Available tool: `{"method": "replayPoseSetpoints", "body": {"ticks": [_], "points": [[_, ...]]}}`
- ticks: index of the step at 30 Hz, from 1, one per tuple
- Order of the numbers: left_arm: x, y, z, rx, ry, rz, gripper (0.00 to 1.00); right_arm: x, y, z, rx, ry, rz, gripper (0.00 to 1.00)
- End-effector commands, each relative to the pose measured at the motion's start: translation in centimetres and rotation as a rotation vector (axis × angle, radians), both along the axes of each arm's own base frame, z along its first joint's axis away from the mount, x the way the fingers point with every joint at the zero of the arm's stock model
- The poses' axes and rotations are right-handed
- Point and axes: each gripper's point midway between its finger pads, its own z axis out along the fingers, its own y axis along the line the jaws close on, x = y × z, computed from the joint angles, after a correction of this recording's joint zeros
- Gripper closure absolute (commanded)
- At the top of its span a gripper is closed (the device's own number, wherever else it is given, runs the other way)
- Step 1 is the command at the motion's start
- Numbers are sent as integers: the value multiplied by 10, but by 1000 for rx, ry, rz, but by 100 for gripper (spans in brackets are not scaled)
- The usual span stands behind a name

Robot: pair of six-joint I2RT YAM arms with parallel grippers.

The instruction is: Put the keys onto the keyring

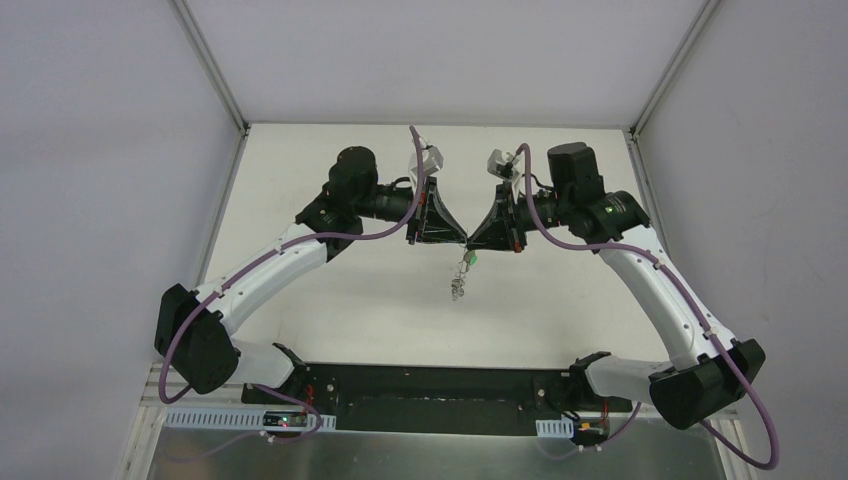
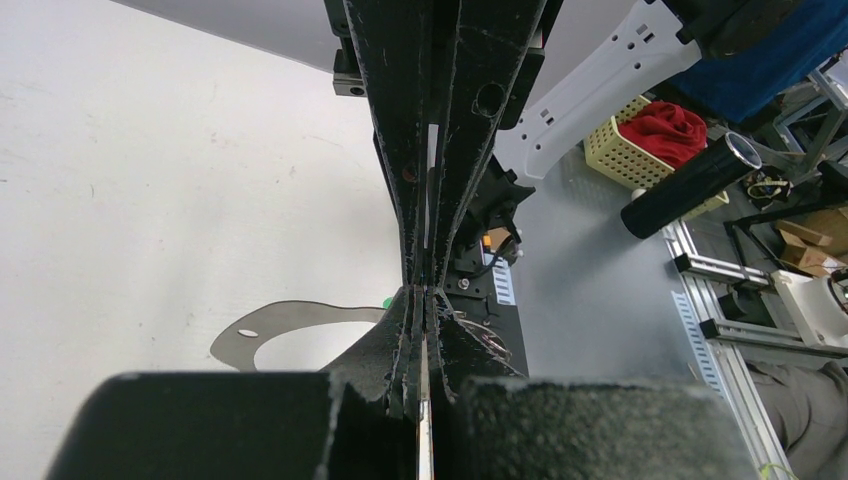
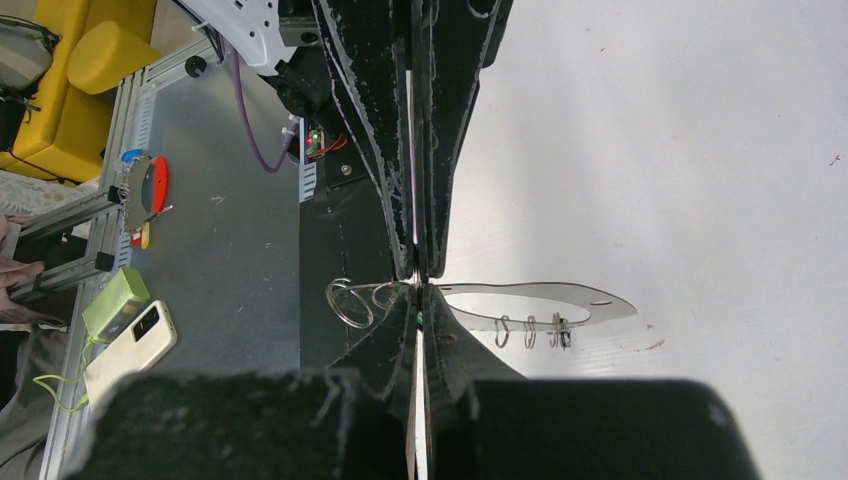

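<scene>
Tip to tip above the white worktop [image 1: 560, 300], near its middle: the left claw [image 1: 460, 241] and the right claw [image 1: 474, 243].

Left claw: reaches in from the left. Stands fully shut, fingers pressed flat together, with the keyring [image 2: 300, 312] running in at its tips. Appears to pinch that loop's edge.

Right claw: comes in from the right at the same height. Stands fully shut too, no gap between the fingers. Shows a sliver of green right at the fingertips in its own wrist view. Cannot tell whether pinching the key [image 1: 470, 258] or the loop.

Keyring: held up in the air at the meeting point of the two claws. Looks like a thin flat silver loop with a small hole near its far end. Hangs down from the tips. Carries three small silver rings [image 3: 530, 331] along one edge, plus a couple of wire loops [image 3: 350, 300] on the other side of the tips.

Key: sits just below the claw tips, green head up against them. Hangs above a dangling cluster of silver bits [image 1: 457, 287].
</scene>
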Motion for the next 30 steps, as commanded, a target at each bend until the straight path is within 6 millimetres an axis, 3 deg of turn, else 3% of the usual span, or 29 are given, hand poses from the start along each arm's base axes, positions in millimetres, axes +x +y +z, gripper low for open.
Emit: {"method": "replayPoseSetpoints", "body": {"ticks": [1,30], "points": [[-8,12,10,-19,-43,-13,100,5,-9,15,8,-78,-34,100],[-9,15,1,1,-45,-14,100,10,-8,22,14,-76,-40,100]]}}
